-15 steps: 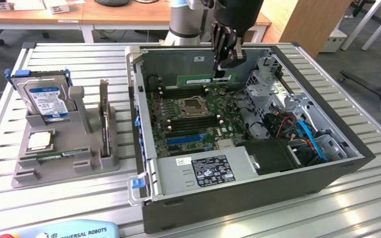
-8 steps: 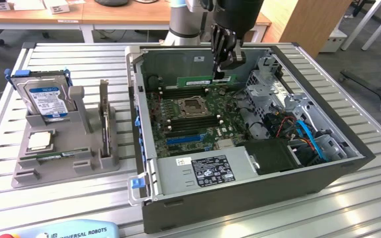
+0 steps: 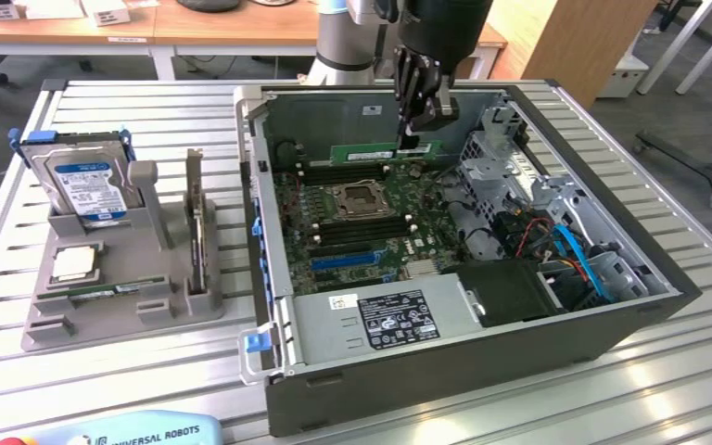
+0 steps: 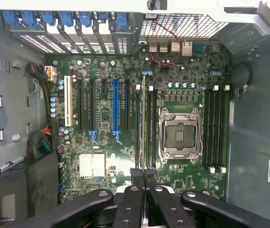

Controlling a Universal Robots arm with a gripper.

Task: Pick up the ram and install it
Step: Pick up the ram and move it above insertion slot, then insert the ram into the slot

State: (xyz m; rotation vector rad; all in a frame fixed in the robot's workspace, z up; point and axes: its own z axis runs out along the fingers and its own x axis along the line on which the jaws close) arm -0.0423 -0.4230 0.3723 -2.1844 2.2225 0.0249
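The ram (image 3: 366, 153) is a long green stick held level and on edge above the motherboard (image 3: 331, 232) inside the open computer case (image 3: 480, 343). My gripper (image 3: 415, 139) comes down from above and is shut on the stick right of its middle in the exterior view. In the wrist view the ram (image 4: 143, 118) shows edge-on as a thin line running out from my gripper (image 4: 144, 179). There it hangs over the black memory slots (image 4: 151, 137) beside the empty CPU socket (image 4: 180, 135). I cannot tell whether it touches a slot.
A grey fixture (image 3: 121, 320) at the exterior view's left holds a hard drive (image 3: 82, 181) with a blue label, an upright expansion card (image 3: 194, 218), a CPU (image 3: 74, 262) and another green stick (image 3: 90, 295). The case walls, drive cage (image 3: 517, 176) and cables (image 3: 573, 255) crowd the board.
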